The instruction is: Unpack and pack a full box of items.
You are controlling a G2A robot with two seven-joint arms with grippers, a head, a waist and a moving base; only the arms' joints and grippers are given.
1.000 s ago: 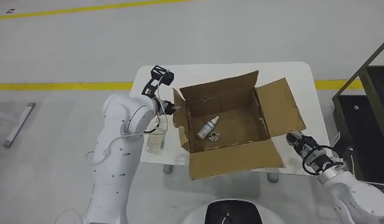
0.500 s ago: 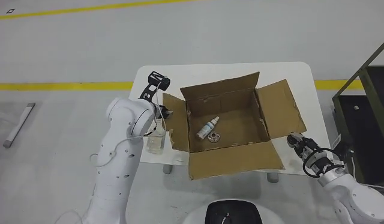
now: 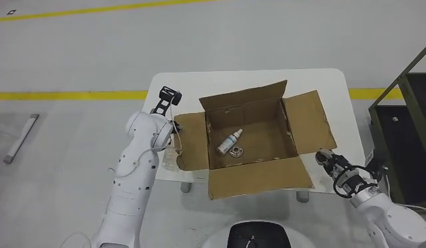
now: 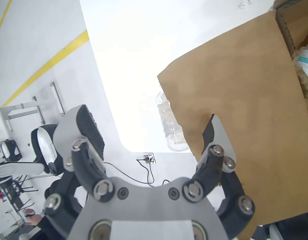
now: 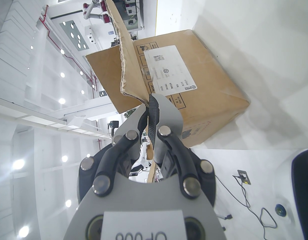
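Cardboard box [image 3: 246,108] set on the surface [image 3: 253,82] with its flaps open.
The right end effector [image 5: 149,109] is clamped on the near corner of the right flap [image 3: 309,118]. The left end effector [image 4: 147,114] is held with its fingers apart at the edge of the left flap [image 4: 231,88], under which a clear jar [image 4: 170,126] is partly hidden. A small bottle [image 3: 231,140] is seen lying inside the box.
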